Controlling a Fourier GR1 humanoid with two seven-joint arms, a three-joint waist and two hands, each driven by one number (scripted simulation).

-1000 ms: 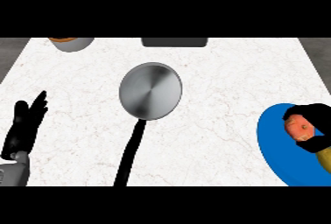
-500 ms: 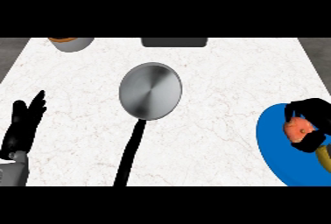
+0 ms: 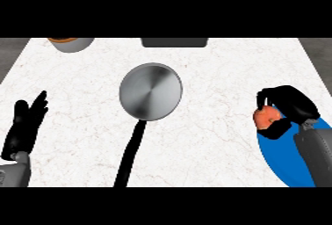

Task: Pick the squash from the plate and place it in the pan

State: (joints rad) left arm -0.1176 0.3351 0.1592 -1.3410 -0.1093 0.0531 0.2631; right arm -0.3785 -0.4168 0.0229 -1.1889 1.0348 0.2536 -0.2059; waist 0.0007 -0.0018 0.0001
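In the head view, an orange squash sits in my right hand, whose fingers and thumb curl round it, at the left rim of the blue plate on the counter's right side. Part of the squash is hidden by the hand. The steel pan lies near the counter's middle, its black handle running toward the near edge. My left hand rests open at the left edge, fingers up.
A grey bowl with something orange inside stands at the far left corner. A dark flat object lies at the far edge, middle. White marble counter lies between pan and plate.
My right hand, shut on the squash, has moved left from the plate's middle to its left rim. The left hand and pan have not moved.
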